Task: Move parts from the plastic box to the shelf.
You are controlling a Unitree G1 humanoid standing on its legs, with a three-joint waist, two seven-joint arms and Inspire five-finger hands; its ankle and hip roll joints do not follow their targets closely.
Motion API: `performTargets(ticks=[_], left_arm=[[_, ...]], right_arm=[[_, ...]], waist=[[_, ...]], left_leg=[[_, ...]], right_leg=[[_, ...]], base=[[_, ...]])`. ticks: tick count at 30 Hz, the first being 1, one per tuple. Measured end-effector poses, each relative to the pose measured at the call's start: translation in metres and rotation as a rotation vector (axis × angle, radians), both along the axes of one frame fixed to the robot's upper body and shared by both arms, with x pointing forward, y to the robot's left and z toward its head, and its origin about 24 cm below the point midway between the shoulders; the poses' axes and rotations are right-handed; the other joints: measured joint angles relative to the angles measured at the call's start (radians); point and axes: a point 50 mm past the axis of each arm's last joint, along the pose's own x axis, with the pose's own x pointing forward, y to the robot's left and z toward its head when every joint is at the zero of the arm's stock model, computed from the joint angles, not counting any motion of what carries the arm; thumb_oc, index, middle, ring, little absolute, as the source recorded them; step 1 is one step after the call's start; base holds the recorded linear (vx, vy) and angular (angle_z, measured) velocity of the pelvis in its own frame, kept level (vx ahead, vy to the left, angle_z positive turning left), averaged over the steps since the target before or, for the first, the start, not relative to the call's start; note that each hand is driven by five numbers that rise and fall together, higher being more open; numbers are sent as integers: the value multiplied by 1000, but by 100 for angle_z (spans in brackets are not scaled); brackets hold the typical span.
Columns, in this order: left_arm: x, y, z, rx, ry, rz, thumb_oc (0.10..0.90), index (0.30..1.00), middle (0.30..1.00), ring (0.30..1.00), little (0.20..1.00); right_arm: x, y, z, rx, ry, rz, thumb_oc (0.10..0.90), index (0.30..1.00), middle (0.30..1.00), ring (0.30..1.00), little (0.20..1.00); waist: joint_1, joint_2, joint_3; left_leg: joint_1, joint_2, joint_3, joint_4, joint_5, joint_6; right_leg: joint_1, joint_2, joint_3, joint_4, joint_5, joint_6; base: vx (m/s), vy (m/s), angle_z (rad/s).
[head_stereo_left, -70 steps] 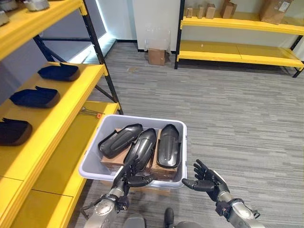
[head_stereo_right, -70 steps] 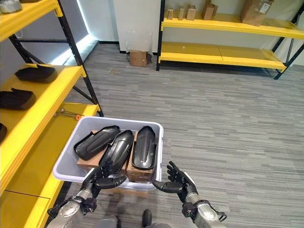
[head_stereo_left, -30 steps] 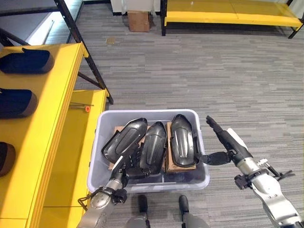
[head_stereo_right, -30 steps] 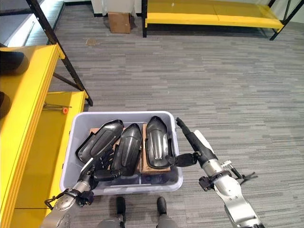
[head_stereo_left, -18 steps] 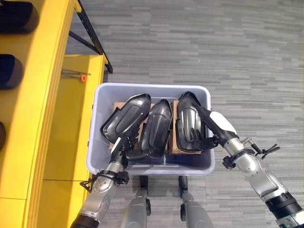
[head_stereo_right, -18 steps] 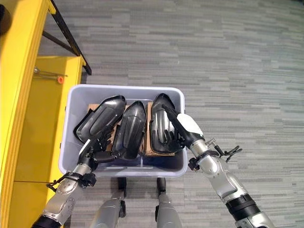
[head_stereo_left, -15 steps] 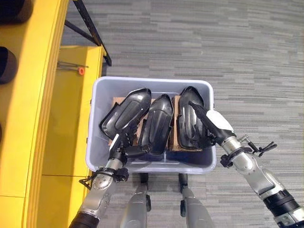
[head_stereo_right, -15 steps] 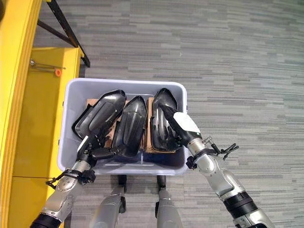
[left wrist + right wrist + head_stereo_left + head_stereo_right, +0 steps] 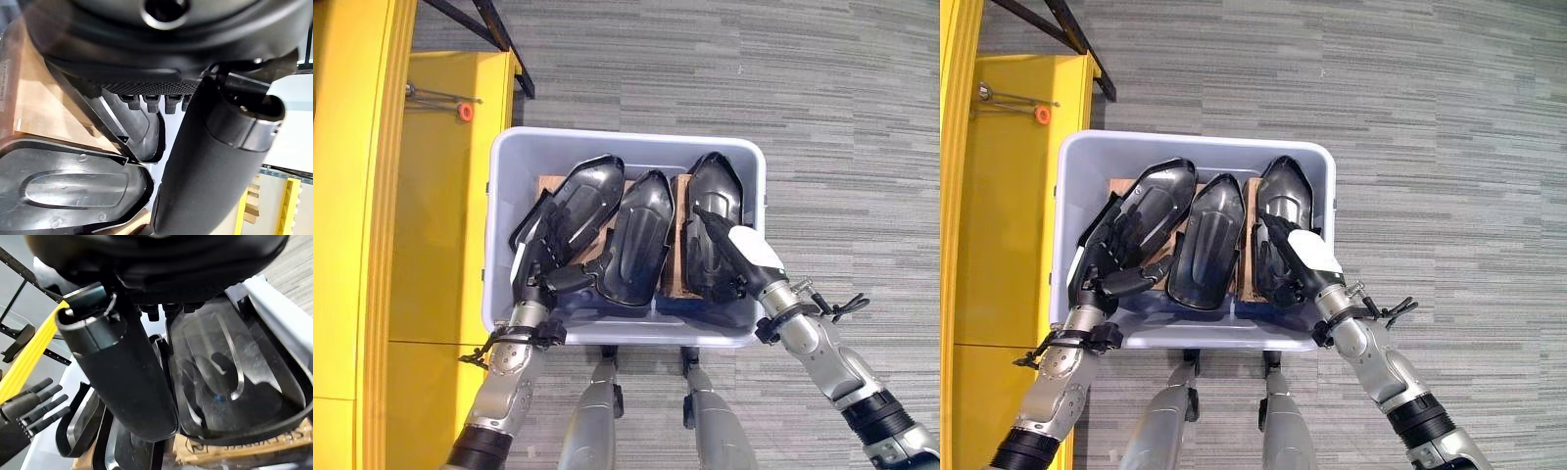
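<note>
Black glossy parts lie in the grey plastic box [image 9: 499,245], and I count three of them side by side on brown cardboard boxes: the left part [image 9: 576,201], the middle part [image 9: 638,235] and the right part [image 9: 713,211]. In the left eye view the left hand [image 9: 540,257] lies with spread, nearly straight fingers on the left part, its thumb pointing at the middle part. The right hand [image 9: 736,257] lies flat on the right part with straight fingers. Beside the box stands the yellow shelf [image 9: 440,225], and on it one small tool with an orange tip [image 9: 460,110].

The right eye view gives the same scene: left hand [image 9: 1126,250] wide on the left part [image 9: 1157,201], right hand [image 9: 1293,257] on the right part [image 9: 1283,211]. No part is lifted yet, so I judge the step is reaching for a pick, at the very start of a transfer.

The left wrist view shows the thumb [image 9: 215,161] apart from the fingertips, with part shells beneath; nothing is gripped.

The right wrist view shows the thumb [image 9: 122,377] extended over the right part [image 9: 230,382], and the other hand at the far side. Next, I think, one hand must curl around a part's edge and lift it clear of the box wall toward the shelf.
</note>
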Motion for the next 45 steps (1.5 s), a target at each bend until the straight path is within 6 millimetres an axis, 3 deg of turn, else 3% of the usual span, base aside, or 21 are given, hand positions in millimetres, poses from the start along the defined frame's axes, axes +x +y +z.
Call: performTargets(ticks=[6,10,26,39,45], left_arm=[[-5,1,24,-18,-118,12,900,1000,1000,1000,1000],[-5,6,31,-24,-151,41,900,1000,1000,1000,1000],[-7,7,37,-29,-176,56,900,1000,1000,1000,1000],[-6,9,42,-22,-200,57,900,1000,1000,1000,1000],[-8,7,54,-10,-249,39,900,1000,1000,1000,1000]], right_arm=[[-3,-1,-4,-3,13,-3,900,1000,1000,1000,1000],[-6,-3,-9,-3,30,-9,900,1000,1000,1000,1000],[-9,-6,-14,-3,44,-27,900,1000,1000,1000,1000],[-2,-14,-1,-11,-51,-98,900,1000,1000,1000,1000],[1,-14,4,2,-88,-118,900,1000,1000,1000,1000]], waist=[[12,0,31],[12,0,34],[11,-4,51],[12,0,55],[15,10,70]], left_leg=[[-13,0,0,2,0,0],[-18,0,0,2,0,0],[-40,0,-1,3,0,-1],[-90,0,-2,22,1,-1],[-123,1,-5,43,1,-1]], right_leg=[[-11,0,0,0,0,0],[-17,0,-1,0,0,0],[-38,0,-1,0,1,0],[-76,0,-3,0,3,-1],[-110,1,-3,24,1,0]], base=[[0,0,0],[0,0,0],[0,0,0],[0,0,0],[-31,-14,0]])
